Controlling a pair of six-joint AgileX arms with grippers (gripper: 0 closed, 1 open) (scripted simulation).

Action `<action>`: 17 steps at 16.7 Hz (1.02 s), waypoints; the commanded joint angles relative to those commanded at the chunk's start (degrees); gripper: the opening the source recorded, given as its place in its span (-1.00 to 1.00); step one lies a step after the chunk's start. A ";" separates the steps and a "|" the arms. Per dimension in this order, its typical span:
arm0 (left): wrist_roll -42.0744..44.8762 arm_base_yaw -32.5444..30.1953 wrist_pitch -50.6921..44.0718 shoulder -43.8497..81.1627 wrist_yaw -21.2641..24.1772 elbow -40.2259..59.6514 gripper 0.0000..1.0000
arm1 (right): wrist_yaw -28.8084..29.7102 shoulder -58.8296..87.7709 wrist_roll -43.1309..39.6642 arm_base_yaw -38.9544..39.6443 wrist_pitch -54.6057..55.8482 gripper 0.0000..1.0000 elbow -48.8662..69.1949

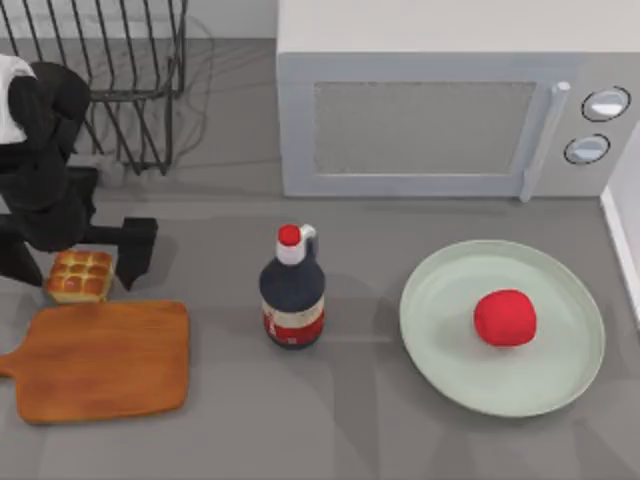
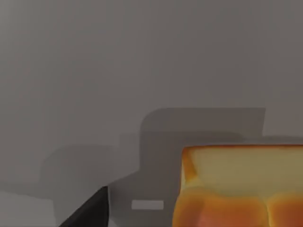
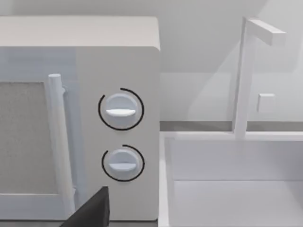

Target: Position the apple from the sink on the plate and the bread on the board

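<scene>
The golden-brown bread sits on the grey counter just beyond the far edge of the wooden board, at the left. My left gripper is open and straddles the bread, one dark finger on each side. In the left wrist view the bread is close up, with a gap between it and a fingertip. The red apple rests on the mint-green plate at the right. A dark part of my right gripper faces the microwave and the sink.
A dark bottle with a red cap stands between board and plate. A white microwave fills the back. A black wire rack stands at the back left, close behind my left arm. The sink's white rim runs along the right edge.
</scene>
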 joint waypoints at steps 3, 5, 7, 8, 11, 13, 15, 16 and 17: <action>0.00 0.00 0.00 0.00 0.00 0.00 -0.06 | 0.00 0.00 0.00 0.00 0.00 1.00 0.00; 0.00 0.00 0.00 0.00 0.00 0.00 -0.36 | 0.00 0.00 0.00 0.00 0.00 1.00 0.00; 0.00 0.00 0.00 0.00 0.00 0.00 -0.66 | 0.00 0.00 0.00 0.00 0.00 1.00 0.00; 0.00 0.00 0.00 0.00 0.00 0.00 -0.81 | 0.00 0.00 0.00 0.00 0.00 1.00 0.00; 0.00 0.00 0.00 0.00 0.00 0.00 -1.00 | 0.00 0.00 0.00 0.00 0.00 1.00 0.00; 0.00 0.00 0.00 0.00 0.00 0.00 -1.00 | 0.00 0.00 0.00 0.00 0.00 1.00 0.00; 0.00 0.00 0.00 0.00 0.00 0.00 -1.00 | 0.00 0.00 0.00 0.00 0.00 1.00 0.00; 0.00 0.00 0.00 0.00 0.00 0.00 -1.00 | 0.00 0.00 0.00 0.00 0.00 1.00 0.00; 0.00 0.00 0.00 0.00 0.00 0.00 -1.00 | 0.00 0.00 0.00 0.00 0.00 1.00 0.00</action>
